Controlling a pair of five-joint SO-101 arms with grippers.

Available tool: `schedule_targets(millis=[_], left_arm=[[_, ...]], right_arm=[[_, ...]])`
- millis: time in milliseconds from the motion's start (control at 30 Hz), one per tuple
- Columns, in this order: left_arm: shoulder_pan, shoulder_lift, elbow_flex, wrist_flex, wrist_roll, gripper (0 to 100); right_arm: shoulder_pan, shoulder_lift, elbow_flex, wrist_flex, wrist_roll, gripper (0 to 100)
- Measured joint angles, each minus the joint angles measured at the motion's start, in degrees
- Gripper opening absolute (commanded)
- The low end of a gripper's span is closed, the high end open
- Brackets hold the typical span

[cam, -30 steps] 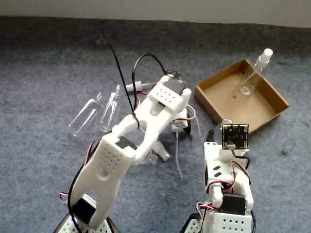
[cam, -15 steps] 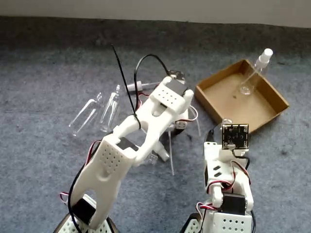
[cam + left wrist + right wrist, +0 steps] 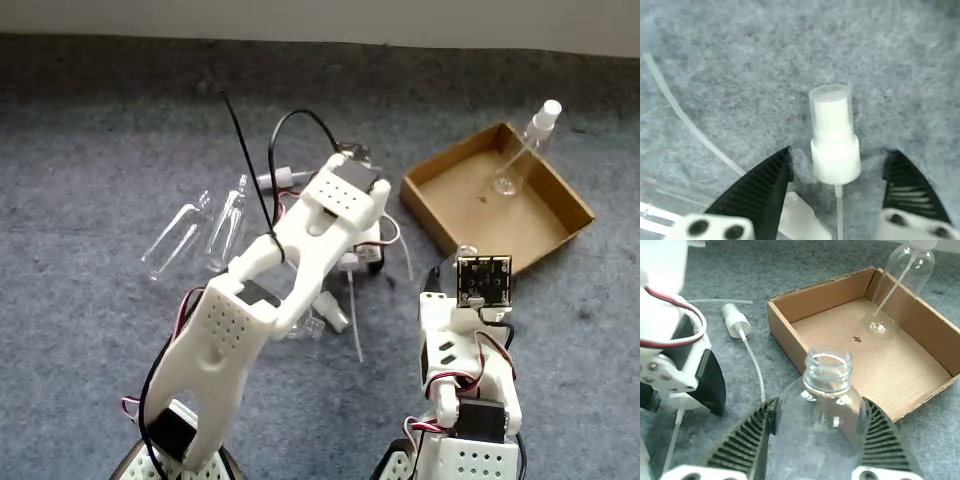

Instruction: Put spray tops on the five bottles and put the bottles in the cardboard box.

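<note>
The grey worktop (image 3: 90, 330) carries the cardboard box (image 3: 470, 215), which holds 1 capped bottle (image 3: 520, 150) (4 are left to do, I judge). The right end effector (image 3: 819, 407) is closed around an open-necked bottle (image 3: 827, 380) near the box. The left end effector (image 3: 840, 154) hangs wide open astride a spray top (image 3: 834, 135), touching neither side. Close squarely on its collar, let the dip tube (image 3: 839, 210) trail free, then thread it down the neck.
</note>
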Motion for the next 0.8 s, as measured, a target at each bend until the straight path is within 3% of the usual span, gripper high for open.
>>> schedule_targets(millis=[800], left_arm=[[-0.70,0.00,0.00,-2.20,0.00,31]], right_arm=[[0.00,0.00,0.00,0.00,0.00,16.6]])
